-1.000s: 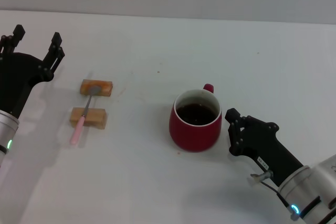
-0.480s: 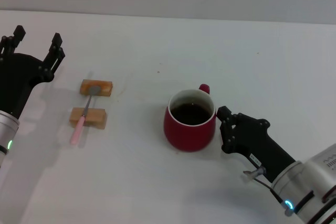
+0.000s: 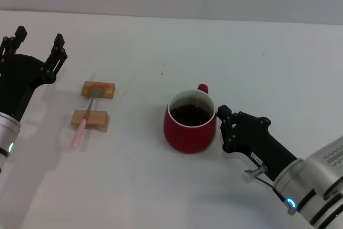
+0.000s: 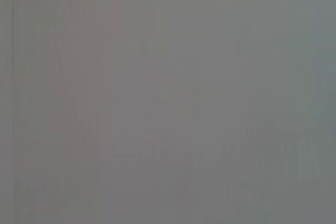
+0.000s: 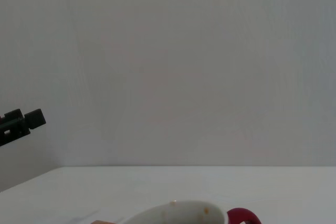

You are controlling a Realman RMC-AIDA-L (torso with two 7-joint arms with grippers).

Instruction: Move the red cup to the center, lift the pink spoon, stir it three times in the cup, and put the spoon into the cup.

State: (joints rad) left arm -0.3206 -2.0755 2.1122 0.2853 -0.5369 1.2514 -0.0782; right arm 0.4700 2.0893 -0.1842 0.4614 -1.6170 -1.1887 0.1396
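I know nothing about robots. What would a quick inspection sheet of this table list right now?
Surface: plain white table.
Job's things: rounded dark-red ceramic mug near centre, upright; slim pink-handled spoon resting across two blocks.
Clutter: two small orange-tan blocks, left of the mug.
Tools: right tool against the mug's right side; left tool open, apart from the spoon.
Cables: thin wire on right arm.
Surroundings: plain wall.

Lab (bare white table (image 3: 161,186), blank wall (image 5: 184,66))
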